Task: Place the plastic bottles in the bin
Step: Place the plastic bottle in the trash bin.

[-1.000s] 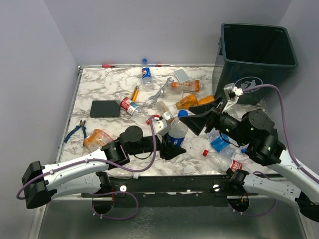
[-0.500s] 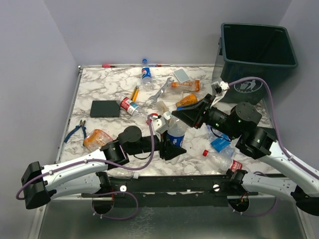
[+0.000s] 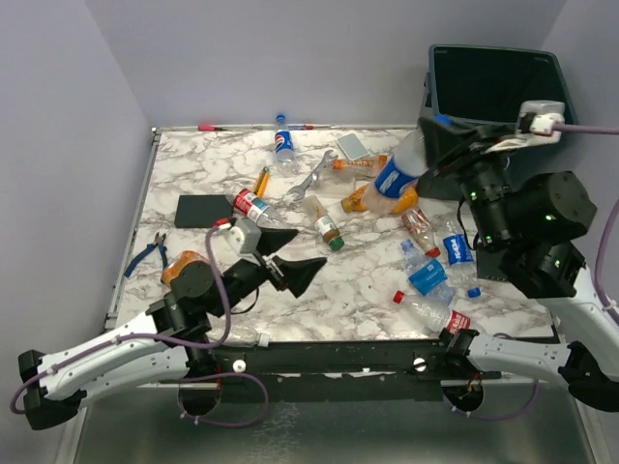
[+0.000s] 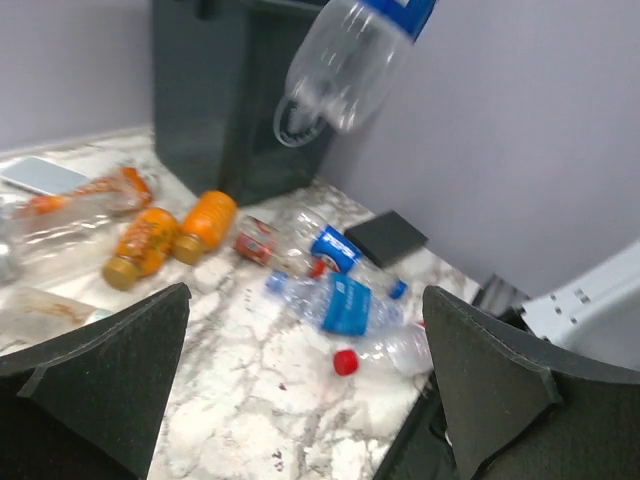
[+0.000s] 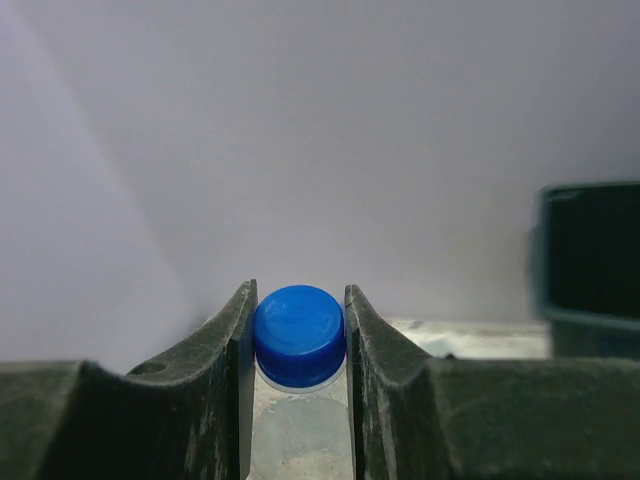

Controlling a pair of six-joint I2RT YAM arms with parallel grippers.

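Bottle (image 3: pixel 395 181) pinched at its blue cap by the right claw (image 3: pixel 441 124), aloft.
It hangs beside the bin (image 3: pixel 493 50), seemingly short of its rim; left claw (image 3: pixel 290 259) gapes empty over the tabletop (image 3: pixel 193 174).

l-wrist view: bottle (image 4: pixel 345 65) blurred, upper part cut off; label maybe pepsi.

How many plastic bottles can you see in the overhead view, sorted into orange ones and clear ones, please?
Orange bottles: 3
Clear bottles lying on the table: 8
Clear bottle held up by the right gripper: 1
Total: 12 that I can make out; the arms may hide more.
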